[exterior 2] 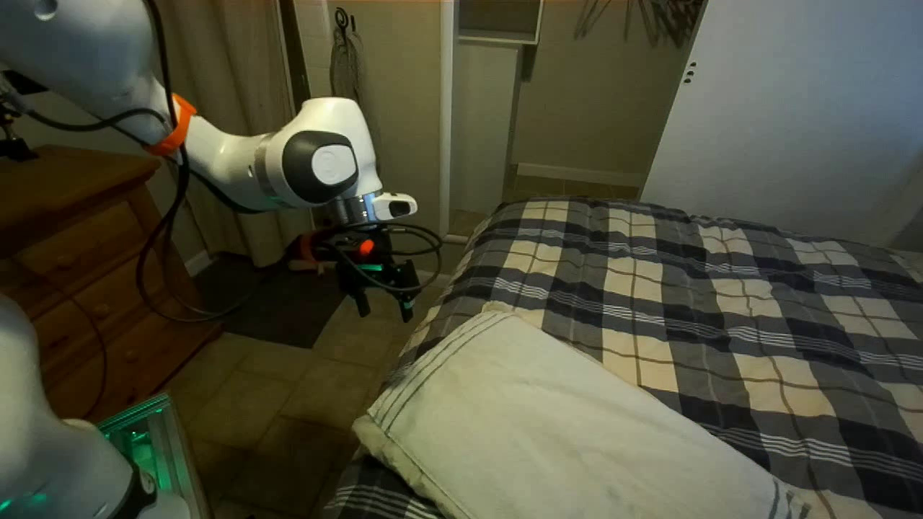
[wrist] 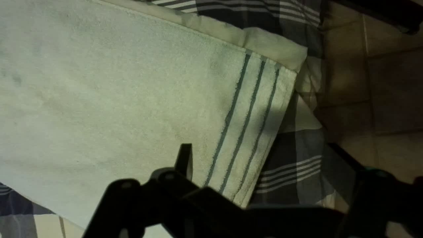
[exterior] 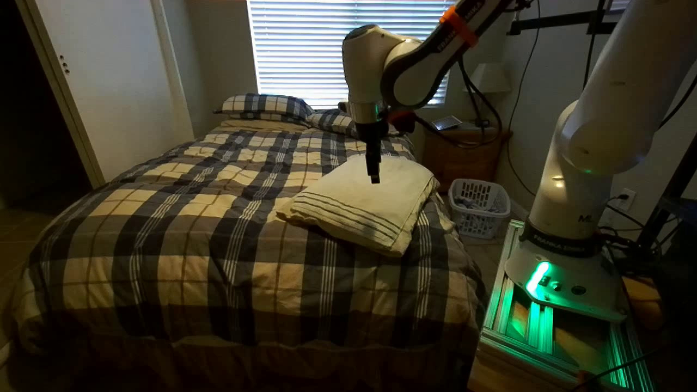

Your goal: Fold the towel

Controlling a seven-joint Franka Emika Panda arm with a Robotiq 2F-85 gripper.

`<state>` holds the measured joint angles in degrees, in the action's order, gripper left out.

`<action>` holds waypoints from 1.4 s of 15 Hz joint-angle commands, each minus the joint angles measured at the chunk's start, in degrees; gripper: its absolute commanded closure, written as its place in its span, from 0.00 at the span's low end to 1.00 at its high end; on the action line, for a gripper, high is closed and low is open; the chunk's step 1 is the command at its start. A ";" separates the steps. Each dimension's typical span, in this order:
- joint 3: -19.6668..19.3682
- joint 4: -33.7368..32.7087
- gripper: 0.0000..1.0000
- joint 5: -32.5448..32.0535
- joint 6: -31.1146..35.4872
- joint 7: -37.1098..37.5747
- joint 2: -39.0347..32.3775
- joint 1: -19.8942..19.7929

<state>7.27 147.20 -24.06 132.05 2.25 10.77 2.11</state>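
On the bed's edge, the cream towel (exterior: 340, 185) lies with dark stripes across its end; it fills the foreground of an exterior view (exterior 2: 548, 425) too. From the wrist view, the towel (wrist: 132, 99) shows three blue-grey stripes near a straight hem, and a puffy cream layer (wrist: 274, 46) sticks out from beneath one side. My gripper (exterior: 374, 177) hangs above it, pointing down. Its jaws stand wide apart with nothing between them, as the gripper (exterior 2: 386, 314) shows. In the wrist view the gripper (wrist: 260, 145) spans the striped hem and the bedspread beside it.
A plaid bedspread (exterior: 218, 218) covers the bed, whose side drops to a tiled floor (exterior 2: 245, 389). Plaid pillows (exterior: 264, 106) lie at the head. By the bed are a white laundry basket (exterior: 479, 223) and a wooden nightstand (exterior: 457, 158). Cables loop round the arm.
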 commanded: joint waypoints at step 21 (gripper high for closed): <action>5.89 11.54 0.00 -20.10 23.97 31.15 -5.64 -3.68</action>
<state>12.55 158.77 -39.70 155.97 28.71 8.55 0.17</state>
